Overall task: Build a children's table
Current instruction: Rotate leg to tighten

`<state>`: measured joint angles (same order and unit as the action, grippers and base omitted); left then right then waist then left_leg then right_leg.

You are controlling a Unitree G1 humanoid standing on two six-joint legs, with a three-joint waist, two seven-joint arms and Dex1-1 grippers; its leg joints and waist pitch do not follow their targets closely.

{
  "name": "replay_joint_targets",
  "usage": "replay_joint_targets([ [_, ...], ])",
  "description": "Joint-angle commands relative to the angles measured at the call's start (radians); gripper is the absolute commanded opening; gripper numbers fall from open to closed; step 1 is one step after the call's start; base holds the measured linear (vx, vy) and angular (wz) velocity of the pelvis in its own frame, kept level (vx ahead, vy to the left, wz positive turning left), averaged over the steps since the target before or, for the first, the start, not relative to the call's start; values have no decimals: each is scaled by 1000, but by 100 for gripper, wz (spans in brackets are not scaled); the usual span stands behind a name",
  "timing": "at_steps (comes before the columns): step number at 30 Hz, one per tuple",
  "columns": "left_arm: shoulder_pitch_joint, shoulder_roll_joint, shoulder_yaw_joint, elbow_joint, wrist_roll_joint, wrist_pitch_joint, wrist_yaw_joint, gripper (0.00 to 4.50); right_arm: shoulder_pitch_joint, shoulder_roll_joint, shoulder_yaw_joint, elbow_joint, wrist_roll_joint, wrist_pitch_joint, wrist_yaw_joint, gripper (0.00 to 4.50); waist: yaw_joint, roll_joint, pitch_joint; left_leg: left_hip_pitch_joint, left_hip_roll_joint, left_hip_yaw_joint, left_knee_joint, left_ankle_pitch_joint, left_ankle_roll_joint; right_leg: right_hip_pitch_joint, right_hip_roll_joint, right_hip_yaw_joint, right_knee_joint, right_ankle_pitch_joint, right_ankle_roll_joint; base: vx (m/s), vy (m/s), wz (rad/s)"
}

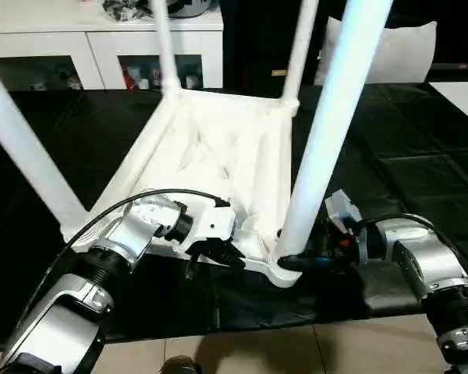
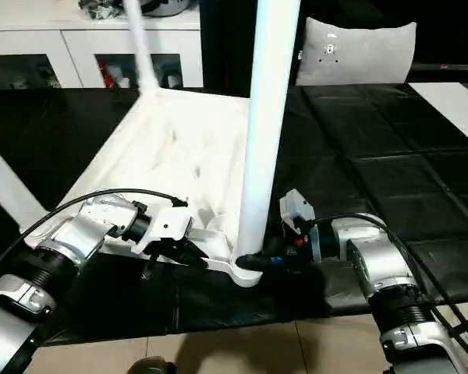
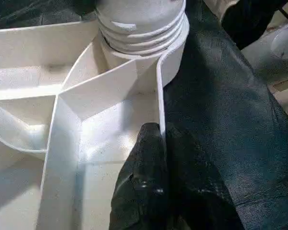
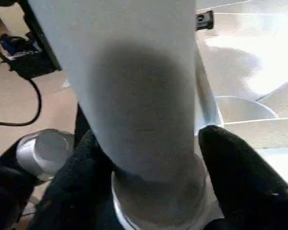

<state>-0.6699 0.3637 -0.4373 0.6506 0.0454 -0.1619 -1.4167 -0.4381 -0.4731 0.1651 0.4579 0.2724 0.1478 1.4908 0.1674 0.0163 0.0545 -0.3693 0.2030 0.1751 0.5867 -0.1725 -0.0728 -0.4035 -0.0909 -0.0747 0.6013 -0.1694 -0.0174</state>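
Note:
The children's table lies upside down on the black mat, its ribbed top [image 1: 218, 148] facing up and its legs standing in the corner sockets. The near leg [image 1: 327, 132] rises from the corner closest to me, and its threaded base [image 3: 139, 24] sits in the socket. My left gripper [image 1: 218, 253] is shut on the thin rim wall of the top [image 3: 158, 139] beside that corner. My right gripper [image 1: 296, 263] reaches in from the right, with one black finger on each side of the near leg's base [image 4: 153, 143], closed against it.
A white cabinet with glass doors [image 1: 101, 47] stands behind the mat, and a white cushion [image 2: 355, 51] leans at the back right. The black mat [image 1: 421, 156] ends just before the tiled floor [image 1: 296, 351] at my feet. A flat white board [image 1: 464, 93] lies at the right edge.

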Motion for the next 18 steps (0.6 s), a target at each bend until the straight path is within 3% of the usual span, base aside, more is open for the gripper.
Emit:
replay_joint_targets([
  [1,-17,-11,-19,-38,-6,-32,-46,0,-28,-5,5,13,9,11,13,248,-8,-4,-72,14,33,-4,-70,-248,39,51,-59,40,-67,-240,-214,0,0,0],
  [5,-15,-7,-17,-39,-9,-21,-49,0,-33,-6,5,19,17,21,22,227,-8,-4,-73,13,33,-3,-69,-236,41,50,-57,39,-64,-220,-220,0,0,0],
  [11,-14,-9,-4,-36,2,56,-4,0,-21,16,-11,-2,38,51,-3,212,-10,-5,-69,15,31,-3,-71,-260,33,48,-59,40,-71,-286,-205,0,0,0],
  [12,-31,-31,14,-16,26,145,90,0,-28,52,-10,4,-14,87,-144,211,-13,-4,-66,15,30,-3,-73,-267,28,47,-57,41,-73,-309,-197,0,0,0],
  [14,-45,-69,46,-4,20,246,183,0,-45,111,-30,20,-48,115,-312,211,-20,-3,-61,17,27,-5,-76,-294,4,44,-57,41,-78,-378,-175,0,0,0],
  [16,-52,-97,67,2,10,291,236,0,-55,143,-42,29,-58,122,-388,207,-29,-6,-60,22,21,-10,-76,-320,-15,42,-61,38,-88,-475,-141,0,0,0],
  [18,-63,-144,100,7,-9,360,316,0,-71,194,-56,41,-71,137,-490,203,-51,-7,-57,11,16,-15,-78,-327,-22,46,-60,32,-94,-536,-107,0,0,0],
])
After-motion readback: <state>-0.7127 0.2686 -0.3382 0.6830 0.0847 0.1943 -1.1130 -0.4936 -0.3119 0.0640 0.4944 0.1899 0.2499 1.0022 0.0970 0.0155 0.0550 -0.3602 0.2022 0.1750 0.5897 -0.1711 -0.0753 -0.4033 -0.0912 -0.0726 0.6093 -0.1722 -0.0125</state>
